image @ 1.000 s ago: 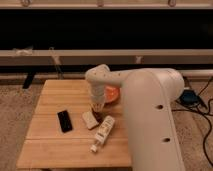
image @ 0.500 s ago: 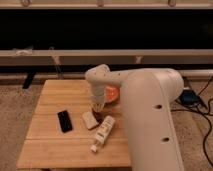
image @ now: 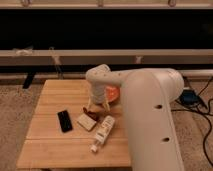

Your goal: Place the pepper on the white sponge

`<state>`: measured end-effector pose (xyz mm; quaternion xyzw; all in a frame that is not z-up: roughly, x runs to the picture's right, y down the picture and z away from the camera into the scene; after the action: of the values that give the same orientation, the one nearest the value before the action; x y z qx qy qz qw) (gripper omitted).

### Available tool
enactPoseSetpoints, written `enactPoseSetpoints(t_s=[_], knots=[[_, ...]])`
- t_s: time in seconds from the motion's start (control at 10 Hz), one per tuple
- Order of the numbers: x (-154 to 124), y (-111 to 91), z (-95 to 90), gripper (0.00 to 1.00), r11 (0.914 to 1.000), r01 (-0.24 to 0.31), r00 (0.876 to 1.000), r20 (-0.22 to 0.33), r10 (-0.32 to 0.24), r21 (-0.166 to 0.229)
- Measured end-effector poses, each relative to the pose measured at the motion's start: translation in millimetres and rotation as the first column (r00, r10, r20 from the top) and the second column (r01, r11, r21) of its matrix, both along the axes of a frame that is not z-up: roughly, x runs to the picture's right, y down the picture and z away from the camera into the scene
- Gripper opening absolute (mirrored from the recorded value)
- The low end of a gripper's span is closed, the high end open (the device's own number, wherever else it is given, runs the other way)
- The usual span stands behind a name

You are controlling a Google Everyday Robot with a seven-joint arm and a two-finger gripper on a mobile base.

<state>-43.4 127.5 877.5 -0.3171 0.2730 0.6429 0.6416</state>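
Observation:
On the wooden table [image: 50, 145], the white sponge [image: 86, 122] lies near the middle as a small cream block. The pepper [image: 85, 110], small and dark red, lies at the sponge's far edge; whether it rests on the sponge or just beside it I cannot tell. My gripper [image: 98, 106] hangs just above and behind the sponge, pointing down from the white arm. Its fingers [image: 90, 104] stand apart, open, with nothing between them.
A flat black phone [image: 64, 120] lies left of the sponge. A white labelled bottle [image: 102, 131] lies on its side to the sponge's right. An orange plate [image: 114, 93] sits behind the gripper. My bulky white arm [image: 150, 120] covers the table's right side. Cables trail on the carpet at right.
The gripper's fingers have spread apart over the sponge. The arm has barely moved. The sponge and the pepper have shifted a little, and the other things on the table lie where they were.

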Motion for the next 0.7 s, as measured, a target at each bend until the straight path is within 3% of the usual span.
enactPoseSetpoints(t_s=[0.7], knots=[[-14.4, 0.7, -7.5, 0.8, 0.9995, 0.029, 0.998, 0.049, -0.029, 0.012]])
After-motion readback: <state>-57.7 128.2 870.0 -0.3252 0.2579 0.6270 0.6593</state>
